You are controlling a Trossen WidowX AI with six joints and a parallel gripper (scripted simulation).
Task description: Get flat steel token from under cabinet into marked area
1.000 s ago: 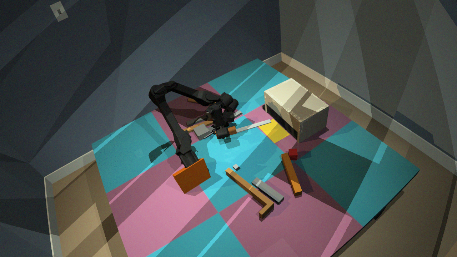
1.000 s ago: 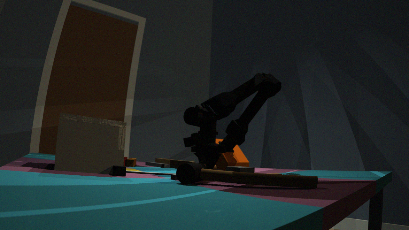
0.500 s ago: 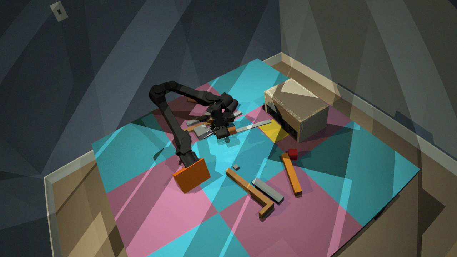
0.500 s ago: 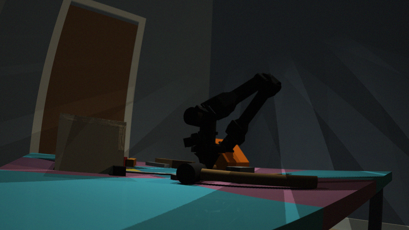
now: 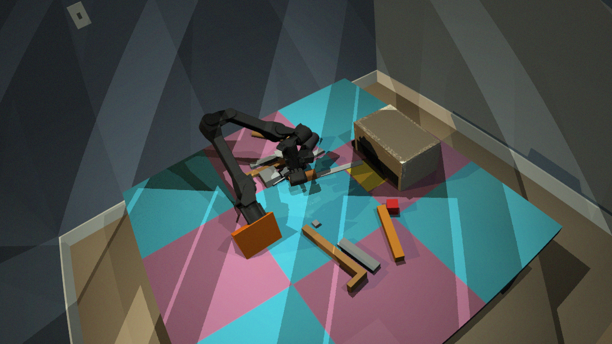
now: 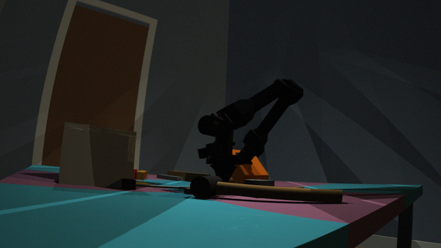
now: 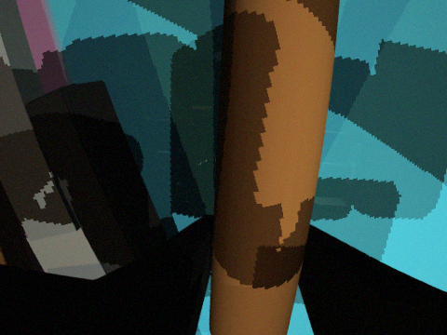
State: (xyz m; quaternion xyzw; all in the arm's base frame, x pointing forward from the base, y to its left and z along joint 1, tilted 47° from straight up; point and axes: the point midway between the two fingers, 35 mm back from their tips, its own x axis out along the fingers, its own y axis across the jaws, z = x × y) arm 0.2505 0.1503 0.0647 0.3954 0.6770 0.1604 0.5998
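Note:
My gripper (image 5: 298, 177) (image 6: 227, 179) (image 7: 252, 228) is shut on the round wooden handle of a long tool. The handle (image 5: 311, 175) (image 7: 293, 116) runs between the fingers in the wrist view. The tool's thin, flat metal blade (image 5: 340, 168) (image 6: 163, 186) points toward the cabinet (image 5: 395, 132) (image 6: 95, 154), low over the table, its tip at the edge of the yellow marked area (image 5: 367, 177) (image 6: 143, 184). Dark vent slots run along the bottom of the cabinet's front. I cannot make out the token in any view; the space under the cabinet is dark.
A grey block (image 5: 268, 177) and several bars lie beside and behind the gripper. A mallet (image 6: 277, 192) lies beyond them. A red cube (image 5: 392, 205), an orange bar (image 5: 390, 233), an L-shaped wooden piece (image 5: 331, 249), a grey bar (image 5: 358, 255) and a small grey block (image 5: 316, 223) lie on the other side.

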